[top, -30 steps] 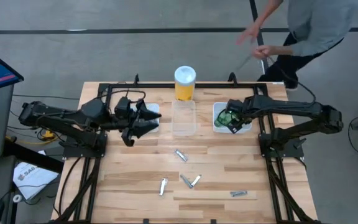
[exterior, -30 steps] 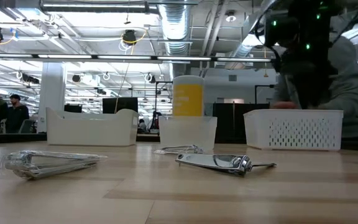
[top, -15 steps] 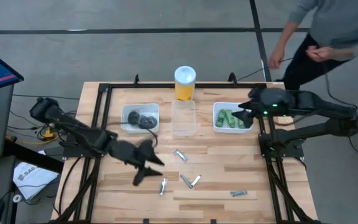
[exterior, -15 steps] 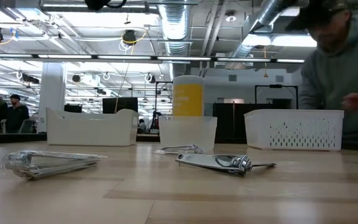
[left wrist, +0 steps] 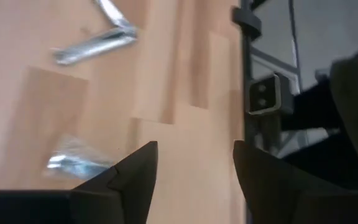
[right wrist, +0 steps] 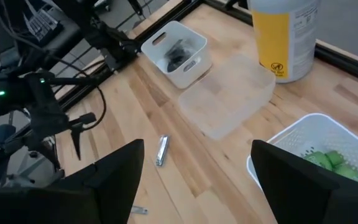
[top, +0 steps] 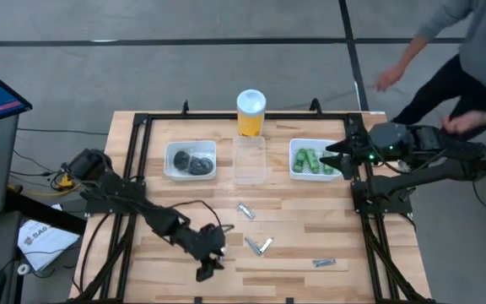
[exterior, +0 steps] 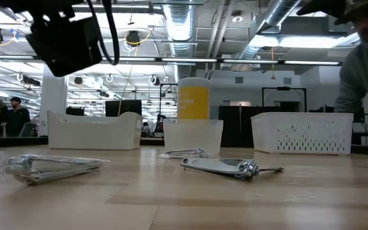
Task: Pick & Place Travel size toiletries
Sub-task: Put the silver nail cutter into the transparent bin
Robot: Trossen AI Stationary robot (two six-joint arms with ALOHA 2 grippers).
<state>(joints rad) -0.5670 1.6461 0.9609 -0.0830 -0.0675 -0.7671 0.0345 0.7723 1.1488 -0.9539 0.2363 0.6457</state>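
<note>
We can read no text here. Print on the yellow cylinder (right wrist: 286,38), beyond the right gripper (right wrist: 197,180), is illegible.

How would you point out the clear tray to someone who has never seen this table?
Find the tall yellow cylinder with a white lid at the table's far edge. The clear rectangular plastic tray lies directly in front of it, between the white tray of dark pots and the white tray of green bottles. Only it is see-through and empty.

We see small bright green bottles (top: 315,160) lying piled in the white perforated tray (top: 294,171). Dark grey-black round pots (top: 194,162) sit in another white tray (top: 170,165), and slim silvery items (top: 245,210) lie scattered flat on the wooden table (top: 327,219).
</note>
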